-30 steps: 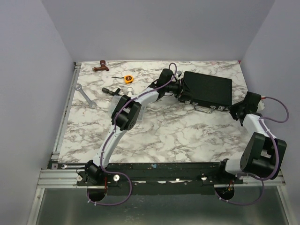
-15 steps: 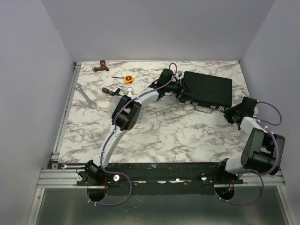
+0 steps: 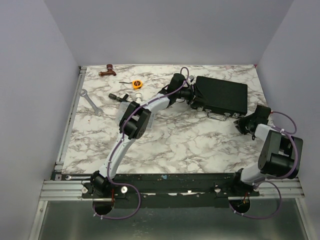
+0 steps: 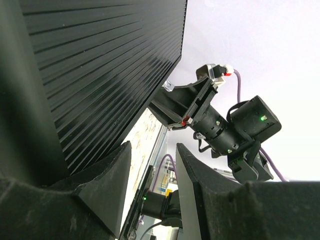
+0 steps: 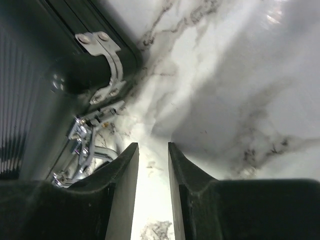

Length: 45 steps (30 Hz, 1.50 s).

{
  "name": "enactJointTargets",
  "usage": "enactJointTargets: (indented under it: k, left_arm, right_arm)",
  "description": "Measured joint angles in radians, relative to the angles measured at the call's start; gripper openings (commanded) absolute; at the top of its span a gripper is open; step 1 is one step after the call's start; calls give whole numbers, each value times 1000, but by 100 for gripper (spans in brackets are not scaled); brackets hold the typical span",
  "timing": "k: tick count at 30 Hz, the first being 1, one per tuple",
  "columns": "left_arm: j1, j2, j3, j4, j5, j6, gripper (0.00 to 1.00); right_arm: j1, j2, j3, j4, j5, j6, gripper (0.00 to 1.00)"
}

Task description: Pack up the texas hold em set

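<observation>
The silver latch of the black case is seen just left of the right claw, the nearer one. That claw and the left claw are part open, with nothing held.

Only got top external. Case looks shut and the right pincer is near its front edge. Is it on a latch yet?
Observer: No. In the right wrist view the right pincer is open, with only marble table in its gap. The silver latch sits just outside it.
Operator: Handle in the way?
Observer: The silver handle lies along the case front, beyond the pincer tips.
Operator: Left pincer holding anything?
Observer: No. In the left wrist view the left pincer is open and nothing is in its gap. The case's ribbed face runs alongside it.
</observation>
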Motion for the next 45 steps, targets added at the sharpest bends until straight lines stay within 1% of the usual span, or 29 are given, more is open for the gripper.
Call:
enactJointTargets:
  k: [3, 6, 9, 10, 13, 16, 23, 30, 35, 38, 45]
  left_arm:
    - [0, 0, 0, 2, 0, 0, 41]
    - [0, 0, 0, 3, 0, 0, 41]
    - [0, 0, 0, 4, 0, 0, 41]
    - [0, 0, 0, 4, 0, 0, 41]
    - [0, 1, 0, 5, 0, -1, 41]
    - [0, 2, 0, 9, 0, -1, 41]
    - [0, 5, 5, 8, 0, -4, 41]
    - [0, 14, 23, 6, 0, -5, 41]
    - [0, 15, 24, 6, 1, -5, 41]
    - [0, 15, 24, 6, 1, -7, 41]
    - [0, 16, 25, 6, 2, -8, 41]
  right_arm:
    - [0, -52, -1, -74, 17, -9, 36]
    - [0, -159, 2, -159, 50, -31, 43]
    - [0, -283, 29, -217, 64, -65, 53]
    - [0, -315, 42, -226, 64, -77, 55]
    - [0, -367, 83, -226, 63, -101, 55]
    - [0, -339, 113, -222, 59, -109, 55]
    - [0, -189, 117, -204, 37, -108, 51]
    - [0, -154, 101, -152, 28, -105, 49]
    - [0, -109, 87, -116, 15, -95, 42]
    - [0, -81, 79, -101, 4, -82, 40]
    - [0, -55, 58, -55, -2, -63, 40]
